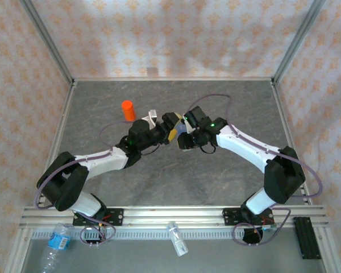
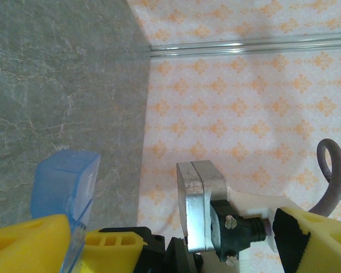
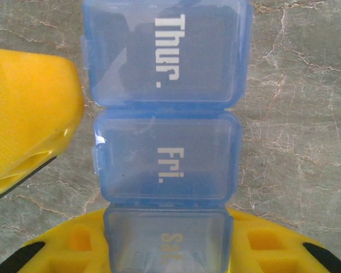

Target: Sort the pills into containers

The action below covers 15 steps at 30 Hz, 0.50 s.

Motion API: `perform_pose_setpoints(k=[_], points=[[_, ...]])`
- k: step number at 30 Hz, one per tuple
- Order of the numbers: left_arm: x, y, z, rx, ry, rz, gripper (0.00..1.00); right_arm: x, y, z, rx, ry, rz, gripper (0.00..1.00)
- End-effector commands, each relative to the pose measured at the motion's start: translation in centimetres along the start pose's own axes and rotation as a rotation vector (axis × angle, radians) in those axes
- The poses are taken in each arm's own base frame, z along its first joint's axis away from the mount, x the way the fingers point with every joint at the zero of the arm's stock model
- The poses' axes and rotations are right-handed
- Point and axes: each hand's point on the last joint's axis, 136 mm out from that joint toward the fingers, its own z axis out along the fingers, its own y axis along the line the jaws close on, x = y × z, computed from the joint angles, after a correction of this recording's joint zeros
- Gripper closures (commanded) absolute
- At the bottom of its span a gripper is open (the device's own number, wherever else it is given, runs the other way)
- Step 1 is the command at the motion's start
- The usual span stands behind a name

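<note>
Grey marbled table [image 1: 227, 176]; one orange vial [image 1: 128, 110] stands upright on it, roughly eleven o'clock from centre.

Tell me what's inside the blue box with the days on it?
The pill organizer shows shut lids: Thur., Fri., Sat. Cloudy blue plastic hides whatever is inside; no pill shows.

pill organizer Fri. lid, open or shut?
Shut. Right wrist view: on the pill organizer, the Fri. lid lies flat on its compartment, edges flush, same as the Thur. lid. Contents: cannot tell.
</note>
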Motion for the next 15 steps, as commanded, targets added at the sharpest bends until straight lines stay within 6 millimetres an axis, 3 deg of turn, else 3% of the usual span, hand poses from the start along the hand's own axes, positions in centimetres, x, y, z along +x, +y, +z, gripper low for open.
perform_pose_setpoints(k=[1,9,15], points=[[0.3,-3.0,-0.1,0.068,0.007,0.023,0.07,-0.8,-0.4,0.2,0.017,-0.025,0.014,0.67],[0.4,-3.6,0.0,0.079,0.007,0.022,0.07,-0.3,-0.7,0.7,0.025,-0.013,0.02,0.68],[-0.9,-1.2,-1.5,-0.038,-0.084,0.057,0.08,-0.4,-1.0,0.3,0.031,-0.025,0.029,0.68]])
